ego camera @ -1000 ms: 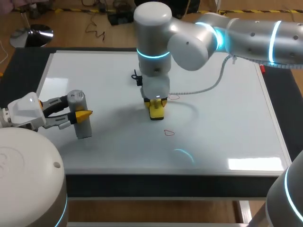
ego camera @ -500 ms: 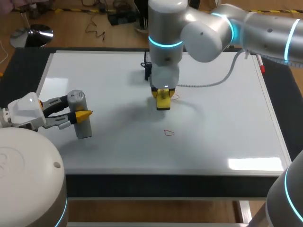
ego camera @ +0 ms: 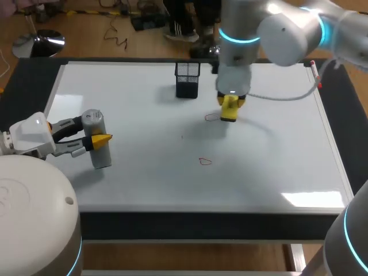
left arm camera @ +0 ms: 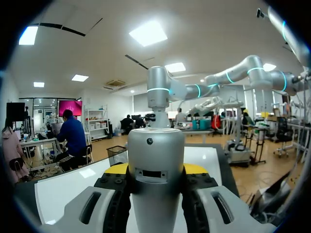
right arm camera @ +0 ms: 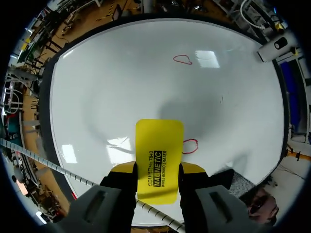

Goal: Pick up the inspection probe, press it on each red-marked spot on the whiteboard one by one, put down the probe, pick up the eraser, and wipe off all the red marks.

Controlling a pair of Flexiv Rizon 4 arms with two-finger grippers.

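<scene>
At the whiteboard's [ego camera: 144,190] left side, the left gripper [ego camera: 95,140] is clamped on the probe [ego camera: 99,144], a grey cylinder standing upright with a yellow fingertip pressed to each flank. From the left wrist the probe [left arm camera: 155,179] fills the space between the left gripper's [left arm camera: 155,170] fingers and its lower end is cut off, so I cannot tell whether it touches the board. The left arm's own large pale housing blocks the near left corner of the head view.

Over the far middle of the board, the right gripper [ego camera: 229,106] holds the yellow eraser [ego camera: 229,112]. Seen from above, the wrist covers most of the fingers and the eraser's upper part. In the right wrist view the eraser [right arm camera: 158,160] sits between the two fingers of the right gripper [right arm camera: 156,175], held by its sides. Its face hangs clear above the board.

One red mark [ego camera: 211,118] lies just beside the eraser, apart from it, and shows again from the wrist [right arm camera: 190,145]. The other red mark [ego camera: 205,161] is nearer the front edge, ahead of the eraser in the wrist view [right arm camera: 182,59]. Both are thin loops.

A black mesh cup [ego camera: 187,79] stands near the board's far edge, beside the right arm; what it holds cannot be seen. A white cable [ego camera: 276,98] droops from the right arm across the board's far right. A small red thing [ego camera: 316,80] lies at the right edge, too small to name.
</scene>
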